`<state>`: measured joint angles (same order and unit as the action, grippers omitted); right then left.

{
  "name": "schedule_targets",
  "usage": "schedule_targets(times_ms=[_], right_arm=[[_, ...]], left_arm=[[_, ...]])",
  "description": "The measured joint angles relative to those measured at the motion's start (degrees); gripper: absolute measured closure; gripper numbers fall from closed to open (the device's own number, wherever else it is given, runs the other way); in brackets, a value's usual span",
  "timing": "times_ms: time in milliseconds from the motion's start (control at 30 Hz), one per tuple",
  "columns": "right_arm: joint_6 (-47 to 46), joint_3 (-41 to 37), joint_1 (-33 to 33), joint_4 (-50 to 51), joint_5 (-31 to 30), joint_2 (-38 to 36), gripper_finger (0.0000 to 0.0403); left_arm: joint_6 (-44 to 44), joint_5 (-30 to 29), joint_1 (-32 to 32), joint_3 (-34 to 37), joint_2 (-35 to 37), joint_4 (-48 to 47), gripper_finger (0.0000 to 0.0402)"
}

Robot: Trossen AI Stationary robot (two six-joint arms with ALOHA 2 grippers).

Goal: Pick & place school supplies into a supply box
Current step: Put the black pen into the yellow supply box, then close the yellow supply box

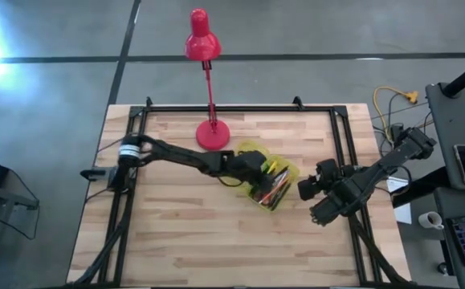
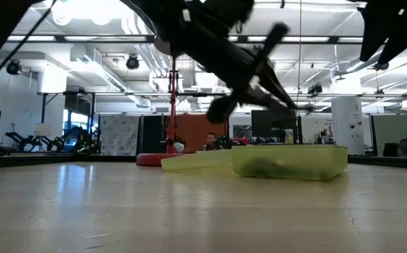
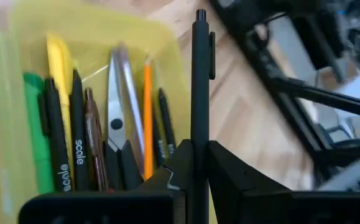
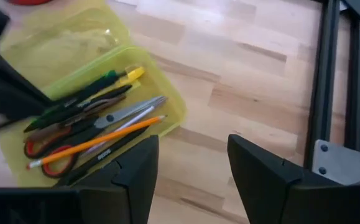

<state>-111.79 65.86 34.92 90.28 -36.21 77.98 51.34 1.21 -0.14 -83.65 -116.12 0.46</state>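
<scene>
The supply box (image 1: pixel 271 181) lies open near the middle of the wooden surface (image 1: pixel 176 233), its lid (image 1: pixel 248 151) folded flat toward the base of the red desk lamp (image 1: pixel 212 135), which stands just behind it.

Inside the tray, lying roughly parallel: a yellow pen (image 4: pixel 130 76), a green pen (image 3: pixel 35 124), at least 3 black pens (image 3: pixel 60 146) with white lettering, a brown pen (image 3: pixel 91 137), an orange pencil (image 4: pixel 99 140), and scissors (image 4: pixel 114 115) whose red handles (image 4: pixel 43 158) rest at 1 end of the tray. The contents fill much of the tray floor.

The left gripper (image 1: pixel 252 166) is extended from the left side of the surface to a position over the box. Its jaws are closed tight on a black pen (image 3: pixel 200 81), gripped at the lower barrel. In the left wrist view the pen projects forward from between the fingers (image 3: pixel 229 180), its clip end away from the gripper and above the tray's far rim. In the low view the pen and gripper are clearly raised above the tray, with the pen about upright; it does not touch the box.

The right gripper (image 1: pixel 306 193) sits just beside the box on the side toward the right edge, apart from it. Its jaws stand part open and hold nothing; the right wrist view shows bare wood between the 2 fingers (image 4: pixel 273 180).

People at desks are visible in the room beyond the surface.
</scene>
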Motion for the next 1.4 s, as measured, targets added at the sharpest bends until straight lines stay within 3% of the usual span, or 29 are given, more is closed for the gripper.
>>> schedule_targets(times_ms=[167,333,433,667,833,933,1200,1400], right_arm=[[-1.10,-2.16,0.11,-0.53,0.23,-2.18,0.0220],[-1.32,-3.55,0.11,-0.49,0.61,-3.67,0.0220],[-1.20,-3.97,0.09,-0.46,0.59,-3.92,0.0220],[4.95,-3.79,0.07,-0.96,0.15,-3.87,0.0220],[10.21,-3.84,0.33,-1.17,2.32,-3.89,0.0220],[10.30,-4.89,0.33,-1.99,5.17,-3.51,0.0220],[9.01,-12.15,-0.56,-22.99,12.18,-2.19,0.0220],[3.70,-16.34,-0.53,-31.50,15.08,-1.11,0.0225]], left_arm=[[1.56,0.86,-0.27,-6.65,-6.74,-4.46,0.0365],[-2.90,-1.57,-0.31,-12.73,-6.57,-14.42,0.0323],[-6.07,-3.80,-0.31,-13.63,-5.41,-21.61,0.0304],[-15.90,-5.17,-1.69,-10.22,4.25,-27.27,0.0293],[-17.32,-11.91,-4.31,2.50,16.83,-30.31,0.0293],[-7.41,-12.32,-4.33,16.07,24.86,-29.05,0.0293],[20.06,-14.77,-7.71,50.11,43.90,-0.12,0.0293],[25.51,-18.10,-8.72,60.75,50.24,8.88,0.0293]])
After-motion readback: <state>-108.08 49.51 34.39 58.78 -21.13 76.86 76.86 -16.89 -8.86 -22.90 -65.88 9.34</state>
